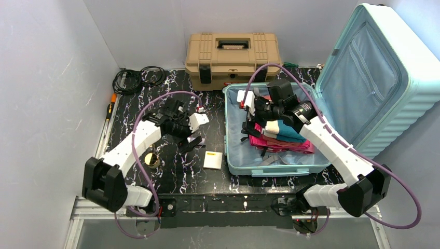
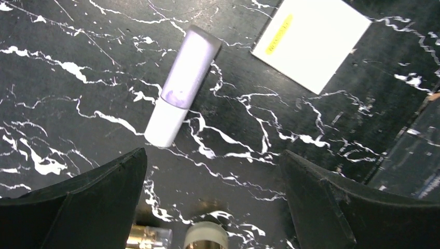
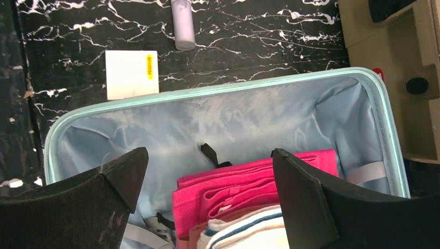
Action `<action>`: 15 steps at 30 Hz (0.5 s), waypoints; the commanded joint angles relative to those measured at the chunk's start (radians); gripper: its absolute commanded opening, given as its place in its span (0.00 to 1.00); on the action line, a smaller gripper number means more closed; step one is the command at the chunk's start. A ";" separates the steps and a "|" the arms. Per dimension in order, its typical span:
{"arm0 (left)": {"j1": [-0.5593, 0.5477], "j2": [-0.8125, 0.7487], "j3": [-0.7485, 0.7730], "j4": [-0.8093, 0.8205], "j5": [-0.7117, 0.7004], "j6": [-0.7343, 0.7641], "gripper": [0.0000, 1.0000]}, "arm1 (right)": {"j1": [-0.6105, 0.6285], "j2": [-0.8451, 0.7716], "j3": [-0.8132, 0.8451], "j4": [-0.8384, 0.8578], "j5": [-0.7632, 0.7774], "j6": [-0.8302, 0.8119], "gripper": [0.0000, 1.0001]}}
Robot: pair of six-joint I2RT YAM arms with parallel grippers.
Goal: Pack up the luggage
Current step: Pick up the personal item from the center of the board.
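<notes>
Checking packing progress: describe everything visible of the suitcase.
The suitcase is a pale mint hard shell, ribbed outside, lined in light-blue fabric. It lies open on the black marbled table: base flat, lid standing up at the right. Folded clothes, pink lowest, sit in the base beside loose grey straps. The open right gripper hovers above them.

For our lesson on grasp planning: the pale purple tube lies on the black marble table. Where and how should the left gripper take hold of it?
Grip the tube mid-body, across its narrow width, coming straight down. It lies flat and slanted, so the open left gripper should probably turn until its fingers straddle the long sides.
</notes>
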 commanded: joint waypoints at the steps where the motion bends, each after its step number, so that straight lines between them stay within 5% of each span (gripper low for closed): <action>1: -0.013 0.083 -0.009 0.087 -0.040 0.066 0.98 | -0.042 -0.036 -0.018 0.080 -0.098 0.050 0.98; 15: -0.101 0.339 -0.037 0.244 -0.179 0.162 0.87 | -0.217 -0.146 -0.109 0.156 -0.145 0.069 0.98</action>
